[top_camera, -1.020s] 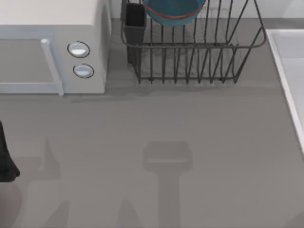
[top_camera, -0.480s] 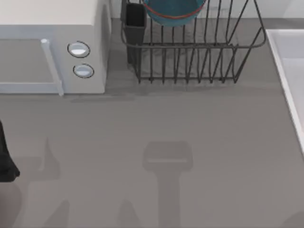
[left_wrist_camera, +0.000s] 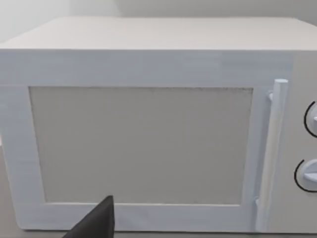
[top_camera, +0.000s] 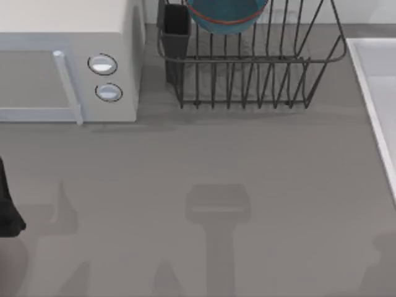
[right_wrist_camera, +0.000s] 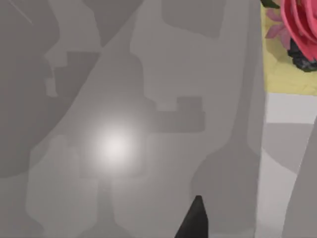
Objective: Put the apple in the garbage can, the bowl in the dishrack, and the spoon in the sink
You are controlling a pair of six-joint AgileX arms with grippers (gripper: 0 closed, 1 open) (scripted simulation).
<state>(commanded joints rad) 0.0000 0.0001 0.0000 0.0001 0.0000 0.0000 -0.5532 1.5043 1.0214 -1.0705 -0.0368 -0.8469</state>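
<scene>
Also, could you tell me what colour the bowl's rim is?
Reddish-brown, around the teal-blue bowl; the top view shows it best.

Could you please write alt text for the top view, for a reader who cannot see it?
A teal bowl sits in a dark wire dishrack at the back of a grey table. A white microwave stands at back left, and a pale sink rim runs along the right edge.

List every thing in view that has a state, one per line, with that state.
bowl: sitting inside the dishrack, at its back.
dishrack: upright on the table, holding the bowl.
microwave: door shut.
sink: the part in view has nothing in it.
left tool: at the table's left edge.
</scene>
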